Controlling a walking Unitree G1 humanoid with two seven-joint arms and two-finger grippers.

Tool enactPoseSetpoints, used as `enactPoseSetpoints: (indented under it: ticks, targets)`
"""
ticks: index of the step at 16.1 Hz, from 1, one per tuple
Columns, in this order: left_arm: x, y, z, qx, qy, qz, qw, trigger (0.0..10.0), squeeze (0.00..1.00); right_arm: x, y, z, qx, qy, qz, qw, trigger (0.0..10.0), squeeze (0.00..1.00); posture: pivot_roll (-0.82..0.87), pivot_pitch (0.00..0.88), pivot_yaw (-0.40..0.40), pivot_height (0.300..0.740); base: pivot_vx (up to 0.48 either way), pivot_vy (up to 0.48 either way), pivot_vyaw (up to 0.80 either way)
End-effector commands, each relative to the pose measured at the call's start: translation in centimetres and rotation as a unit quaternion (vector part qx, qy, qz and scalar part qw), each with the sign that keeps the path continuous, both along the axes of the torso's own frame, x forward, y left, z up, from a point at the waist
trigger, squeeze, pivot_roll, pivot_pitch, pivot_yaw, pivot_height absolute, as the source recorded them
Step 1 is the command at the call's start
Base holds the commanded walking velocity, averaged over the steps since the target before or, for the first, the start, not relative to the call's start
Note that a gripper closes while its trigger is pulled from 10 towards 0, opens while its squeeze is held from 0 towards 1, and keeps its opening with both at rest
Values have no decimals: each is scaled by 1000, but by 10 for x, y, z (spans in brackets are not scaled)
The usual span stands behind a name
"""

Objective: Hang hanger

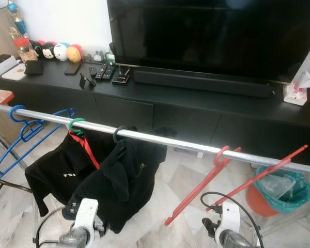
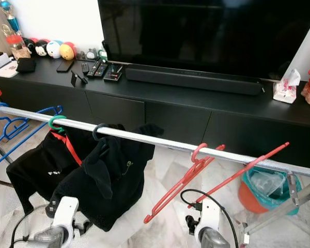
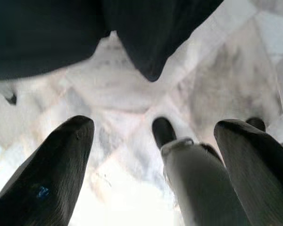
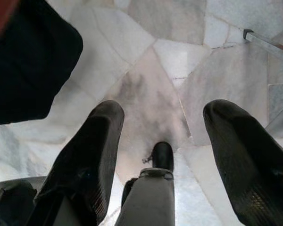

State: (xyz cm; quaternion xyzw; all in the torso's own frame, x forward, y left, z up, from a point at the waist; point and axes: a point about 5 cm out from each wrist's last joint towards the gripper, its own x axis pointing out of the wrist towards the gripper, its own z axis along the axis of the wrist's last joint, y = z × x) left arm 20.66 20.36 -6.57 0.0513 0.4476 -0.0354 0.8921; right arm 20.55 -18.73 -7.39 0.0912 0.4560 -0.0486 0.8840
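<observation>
Both sets of long black fingers are hanging spread and empty over the pale marble floor [image 4: 170, 56], the right gripper [image 4: 162, 155] and the left gripper [image 3: 155, 165] each pointing down with nothing between the pads. Above the right arm, whose white wrist is showing low in the head views, the red plastic hanger [image 1: 232, 178] is already sitting with its hook over the long silver metal rail [image 1: 165, 138], toward the rail's right end; its body is swinging out at a slant, one long arm running down and left, the other up and right, so its long axis is lying across the rail. The right gripper is plainly the nearer of the two, the hanger being above and just ahead of it. Above the left arm, the black garments [image 1: 101, 175] are drooping from a green hook [image 1: 75, 124] and a dark hook [image 1: 119, 133] near the rail's middle. Farther left, a blue wire hanger [image 1: 26, 137] is hanging near the rail's left end. Behind the rail, the low black TV cabinet [image 1: 196, 111] is carrying a large dark television [image 1: 212, 36], and a teal-lined bin [image 1: 279, 194] is standing on the floor below the rail's right end.
</observation>
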Motion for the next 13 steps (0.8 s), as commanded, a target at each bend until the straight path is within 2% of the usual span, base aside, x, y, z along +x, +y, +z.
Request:
enactPoseSetpoints:
  ticks: [1,4,13]
  targets:
    - [-2,0,-2,5,3,1,1000,10000,0,-5,-1,-3,-7,11,4,1000,10000,0,-72,0,-4,719,0,0,0]
    - [-5,0,-4,-3,2,18,1000,10000,0,-6,-2,-3,-5,11,-4,1000,10000,0,-73,0,-2,719,0,0,0]
    - [-9,16,-5,14,-5,35,999,10000,0,-6,0,-3,1,5,-2,1000,10000,0,-77,0,3,719,0,0,0]
